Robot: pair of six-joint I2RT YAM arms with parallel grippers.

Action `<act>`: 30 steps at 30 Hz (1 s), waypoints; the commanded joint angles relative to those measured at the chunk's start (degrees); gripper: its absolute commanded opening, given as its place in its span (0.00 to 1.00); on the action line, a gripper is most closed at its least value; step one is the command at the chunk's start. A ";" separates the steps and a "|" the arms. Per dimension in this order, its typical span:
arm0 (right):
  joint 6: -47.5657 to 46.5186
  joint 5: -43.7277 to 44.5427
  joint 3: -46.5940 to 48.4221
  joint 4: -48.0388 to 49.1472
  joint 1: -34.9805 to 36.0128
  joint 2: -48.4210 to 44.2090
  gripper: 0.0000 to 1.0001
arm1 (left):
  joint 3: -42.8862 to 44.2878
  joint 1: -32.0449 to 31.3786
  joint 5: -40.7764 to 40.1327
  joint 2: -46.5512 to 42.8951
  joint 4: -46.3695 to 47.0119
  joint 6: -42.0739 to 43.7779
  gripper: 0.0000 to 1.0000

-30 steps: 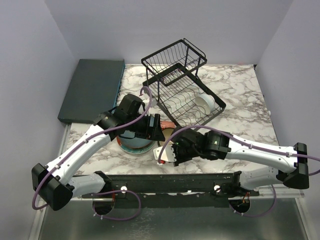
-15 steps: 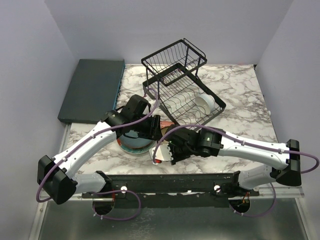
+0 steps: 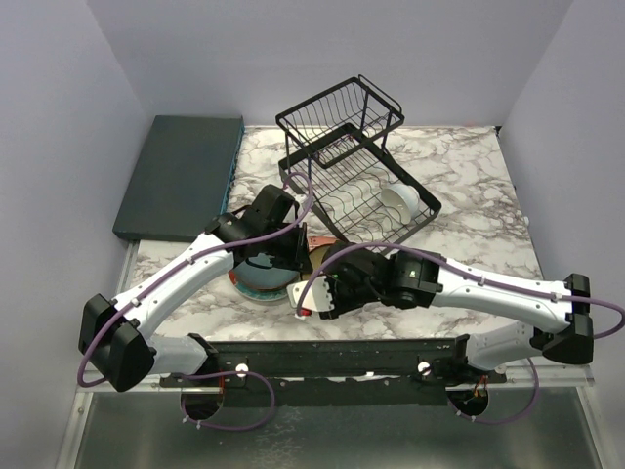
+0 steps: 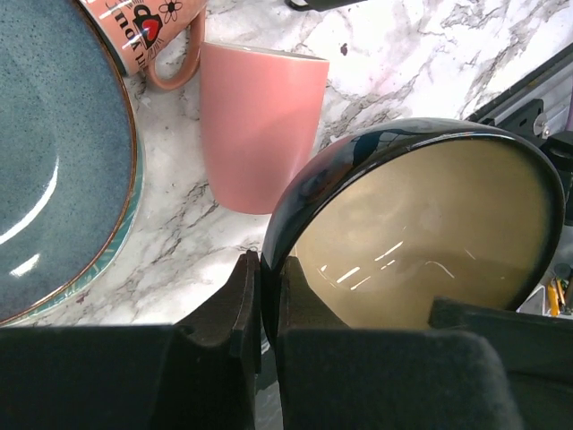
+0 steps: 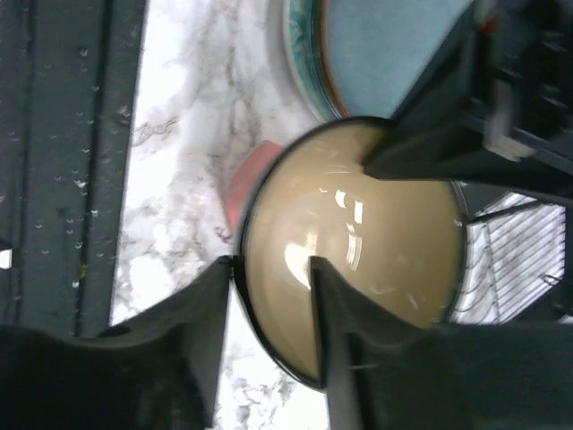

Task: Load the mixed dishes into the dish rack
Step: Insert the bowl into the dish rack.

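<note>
Now the glossy dark cream-lined bowl (image 4: 421, 233), round and thin-rimmed, is held on edge, pinched at its rim by the left gripper (image 4: 267, 270); the right gripper (image 5: 271, 269) straddles the far rim, jaws spread apart.

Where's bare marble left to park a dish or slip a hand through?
Free: the marble table right of the dish rack, from its far edge forward to the right arm; also a narrow strip between the teal slab and the rack. Crowded: front centre, where the plate stack, pink mugs, cream-lined bowl, left gripper and right gripper bunch together.
</note>
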 commanded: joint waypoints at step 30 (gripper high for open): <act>50.34 9.47 -1.56 15.51 -26.62 -11.05 0.97 | -7.61 8.63 3.60 -12.02 10.83 -3.59 0.00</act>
